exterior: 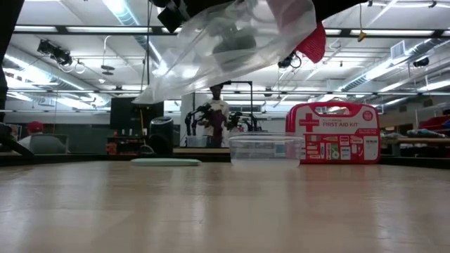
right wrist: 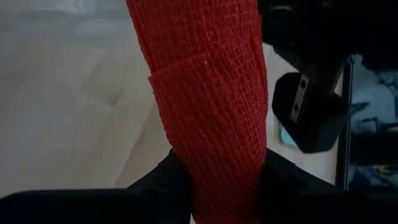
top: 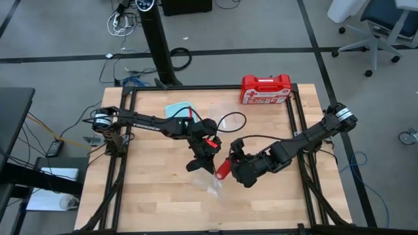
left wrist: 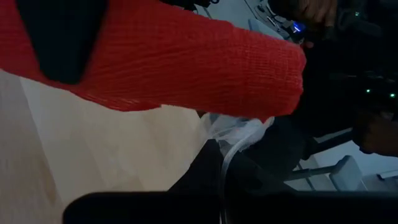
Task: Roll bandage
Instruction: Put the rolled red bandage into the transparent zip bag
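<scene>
Item, as I see it from my station: bandage [top: 222,168], bright red cloth, held above the desk [top: 150,196] just below the middle of the high view, between my two tools

Left tool [top: 208,155]: fingers pressed together, pinching the clear plastic bag; in its wrist view the red weave [left wrist: 186,68] fills the upper part of the frame

Right tool [top: 234,167]: fingers partly spread, gripping the bandage's lower end; in its wrist view the wrapped cloth [right wrist: 211,112] runs down the centre into the fingers

Clear plastic bag [top: 210,186]: just below the bandage, and in the low view hanging at the top of the frame

First-aid case [top: 265,89]: red, upper right of the desk

Clear container [exterior: 266,150]: beside the case in the low view
</scene>
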Controlling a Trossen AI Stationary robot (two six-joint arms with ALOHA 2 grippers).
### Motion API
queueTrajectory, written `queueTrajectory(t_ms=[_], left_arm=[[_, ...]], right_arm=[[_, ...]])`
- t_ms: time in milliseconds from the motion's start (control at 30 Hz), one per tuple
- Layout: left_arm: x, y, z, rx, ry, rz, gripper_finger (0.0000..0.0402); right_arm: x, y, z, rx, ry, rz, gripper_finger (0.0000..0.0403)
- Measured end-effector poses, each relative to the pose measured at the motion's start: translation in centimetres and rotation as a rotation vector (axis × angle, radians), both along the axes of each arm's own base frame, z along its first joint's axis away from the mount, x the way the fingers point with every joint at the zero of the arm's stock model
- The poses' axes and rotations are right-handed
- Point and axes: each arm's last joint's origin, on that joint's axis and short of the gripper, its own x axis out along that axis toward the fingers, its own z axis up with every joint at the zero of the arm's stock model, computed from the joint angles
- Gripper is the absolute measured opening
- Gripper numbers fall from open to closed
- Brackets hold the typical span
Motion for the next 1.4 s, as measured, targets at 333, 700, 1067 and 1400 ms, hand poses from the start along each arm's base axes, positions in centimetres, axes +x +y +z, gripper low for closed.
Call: queueTrajectory(t_ms=[333, 700, 1067, 1400], left_arm=[[0.0, 0.0, 0.0, -0.003, -0.001, 0.006, 0.0000], [0.1, 0.9, -0.1, -0.018, 0.069, 0.104, 0.0000], [0.3, 1.2, 0.1, -0.065, 0.121, 0.177, 0.0000], [0.8, 1.1, 0.6, -0.108, 0.104, 0.227, 0.0000]], right_arm=[[0.7, -2.3, -0.3, 0.003, 0.051, -0.051, 0.0122], [0.9, -1.9, -2.1, -0.160, 0.168, 0.027, 0.0115], [0.9, -1.8, -1.3, -0.341, 0.140, 0.022, 0.0114], [1.0, -1.8, -1.6, -0.437, 0.174, 0.061, 0.0114]])
